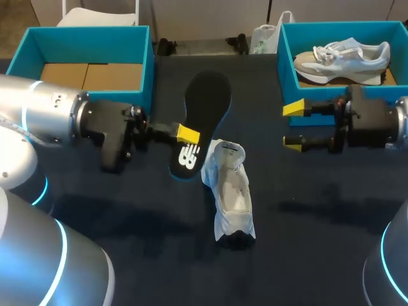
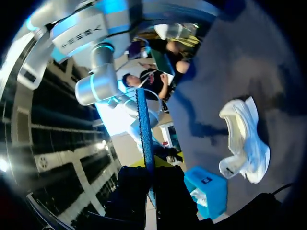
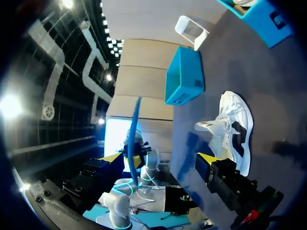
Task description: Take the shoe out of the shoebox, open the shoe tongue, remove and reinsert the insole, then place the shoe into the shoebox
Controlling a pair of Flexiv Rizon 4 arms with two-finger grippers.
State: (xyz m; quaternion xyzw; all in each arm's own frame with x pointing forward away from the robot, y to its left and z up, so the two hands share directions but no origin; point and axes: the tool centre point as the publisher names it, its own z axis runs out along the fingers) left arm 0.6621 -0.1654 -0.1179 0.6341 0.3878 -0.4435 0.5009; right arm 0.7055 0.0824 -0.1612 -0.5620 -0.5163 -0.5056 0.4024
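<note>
Dark counter (image 1: pixel 306 255). Two teal boxes: left shoebox (image 1: pixel 89 35), right shoebox (image 1: pixel 285 64). Two shoes: loose shoe (image 1: pixel 231 191) beside left gripper (image 1: pixel 186 137), boxed shoe (image 1: pixel 344 57) beyond right gripper (image 1: pixel 293 126). One insole (image 1: pixel 205 105), clenched in left gripper; right gripper released.

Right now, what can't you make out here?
- Head view: lower finger of the left gripper is hidden beneath the insole.
- Left wrist view: insole faces can't be seen; it shows edge-on as a thin blue line.
- Head view: toe end inside the shoe is hidden by its upper.
</note>
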